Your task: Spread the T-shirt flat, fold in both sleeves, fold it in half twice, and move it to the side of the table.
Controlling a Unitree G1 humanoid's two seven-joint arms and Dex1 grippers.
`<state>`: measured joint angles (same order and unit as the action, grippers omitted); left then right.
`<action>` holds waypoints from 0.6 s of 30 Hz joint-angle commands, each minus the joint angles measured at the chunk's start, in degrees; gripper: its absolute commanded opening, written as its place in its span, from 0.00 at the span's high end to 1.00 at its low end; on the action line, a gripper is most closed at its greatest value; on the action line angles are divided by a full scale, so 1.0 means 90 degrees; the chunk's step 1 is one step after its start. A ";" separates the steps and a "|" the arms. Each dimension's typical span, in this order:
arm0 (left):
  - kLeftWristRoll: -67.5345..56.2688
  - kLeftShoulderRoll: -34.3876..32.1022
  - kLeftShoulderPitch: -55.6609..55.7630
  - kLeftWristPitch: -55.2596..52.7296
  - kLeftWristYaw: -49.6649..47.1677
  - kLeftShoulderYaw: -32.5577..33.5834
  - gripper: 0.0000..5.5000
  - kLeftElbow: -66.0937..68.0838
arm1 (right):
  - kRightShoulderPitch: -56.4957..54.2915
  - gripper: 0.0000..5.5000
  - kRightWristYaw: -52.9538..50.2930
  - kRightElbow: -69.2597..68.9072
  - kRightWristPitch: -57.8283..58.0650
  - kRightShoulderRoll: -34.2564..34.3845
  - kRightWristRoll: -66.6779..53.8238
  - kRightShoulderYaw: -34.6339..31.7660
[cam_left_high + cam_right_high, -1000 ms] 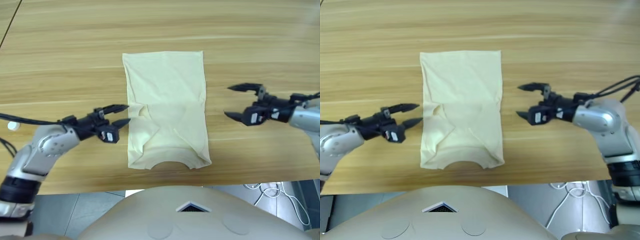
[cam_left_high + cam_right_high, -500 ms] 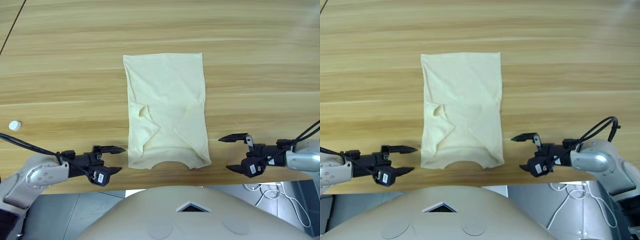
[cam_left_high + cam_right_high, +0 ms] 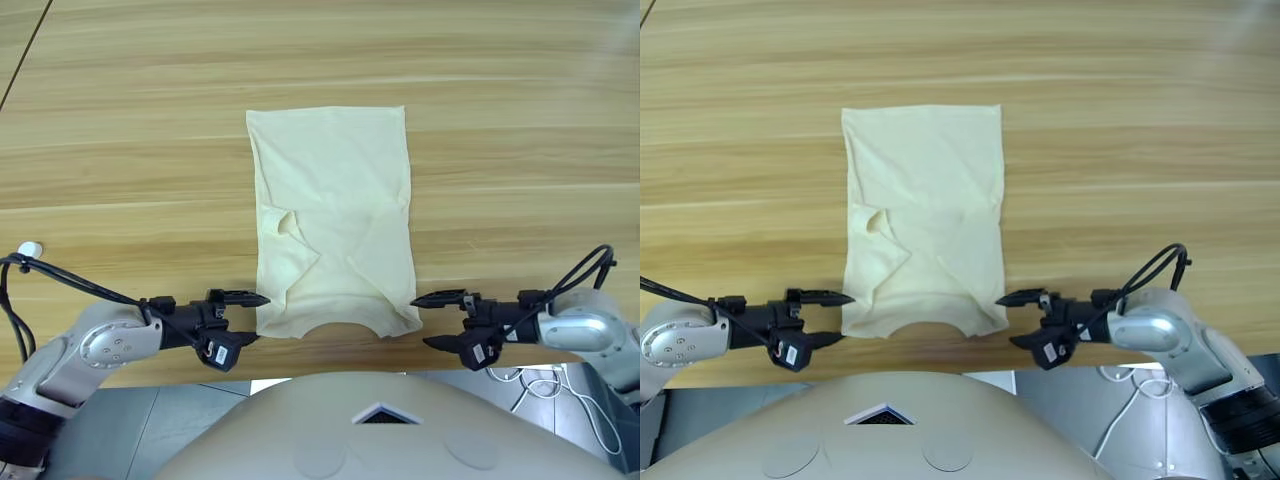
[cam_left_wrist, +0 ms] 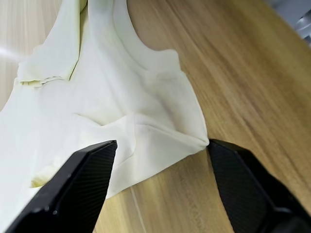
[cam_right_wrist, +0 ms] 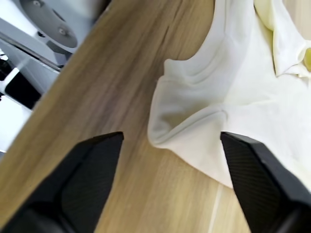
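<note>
The pale yellow T-shirt (image 3: 335,210) lies in the middle of the table as a tall rectangle, both sleeves folded in and its collar toward the near edge. My left gripper (image 3: 255,317) is open at the shirt's near left corner, low over the wood. In the left wrist view the corner of the T-shirt (image 4: 97,87) lies between the fingers (image 4: 87,179). My right gripper (image 3: 420,321) is open at the near right corner. In the right wrist view that shirt corner (image 5: 194,121) lies between its fingers (image 5: 92,170).
The wooden table (image 3: 500,120) stretches wide on both sides of the shirt and beyond it. A small white cap (image 3: 29,250) sits near the left. The near table edge (image 3: 560,362) runs just nearer to me than both grippers, with cables (image 3: 535,380) on the floor below at the right.
Both grippers have dropped from the shirt's mid-sides toward the near edge, then closed in on the near corners. A small crease on the shirt's left side shifted slightly.
</note>
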<state>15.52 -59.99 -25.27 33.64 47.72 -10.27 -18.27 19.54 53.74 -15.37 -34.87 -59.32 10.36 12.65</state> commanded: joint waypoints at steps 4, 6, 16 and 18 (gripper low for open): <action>0.0170 -0.0035 -0.0002 0.0183 -0.0028 -0.0055 0.37 0.0127 | -0.0377 0.59 -0.0079 0.0008 0.0274 0.0240 0.0100 0.0073; 0.0173 -0.0034 0.0008 0.0226 -0.0029 -0.0077 0.37 0.0131 | -0.0392 0.67 -0.0079 -0.0011 0.0287 0.0251 0.0092 0.0061; 0.0202 -0.0003 0.0077 0.0402 -0.0068 -0.0174 0.66 0.0227 | -0.0409 0.99 -0.0040 -0.0067 0.0313 0.0270 0.0047 0.0111; 0.0214 0.0001 0.0109 0.0407 -0.0084 -0.0178 0.71 0.0257 | -0.0400 1.00 -0.0032 -0.0081 0.0313 0.0266 0.0037 0.0117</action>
<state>16.65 -60.00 -24.97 37.16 47.18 -11.96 -16.55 16.66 53.53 -15.52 -32.55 -57.02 10.93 13.57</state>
